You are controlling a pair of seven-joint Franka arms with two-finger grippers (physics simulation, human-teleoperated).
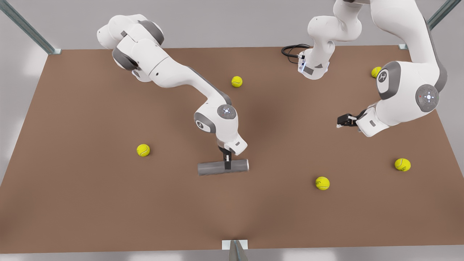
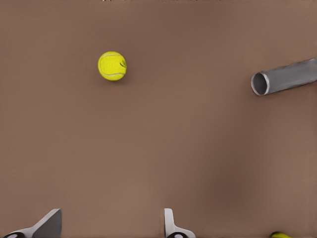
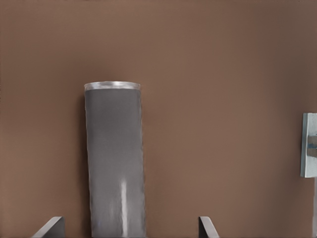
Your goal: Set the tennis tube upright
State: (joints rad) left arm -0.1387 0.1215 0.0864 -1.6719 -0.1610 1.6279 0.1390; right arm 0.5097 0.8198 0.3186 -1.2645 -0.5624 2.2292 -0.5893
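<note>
Tennis tube point(image 3: 115, 163) between right gripper point(image 3: 131, 225) fingers (untouched)

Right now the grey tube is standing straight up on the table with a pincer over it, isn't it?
Not quite. The tennis tube is lying on its side on the table, as the front view shows. The rest holds: the right pincer is over it, with open fingers either side of the tube. The left pincer waits apart, open, above the table.

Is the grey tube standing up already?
No, the tennis tube lies flat on the table, with the right gripper around its middle.
</note>
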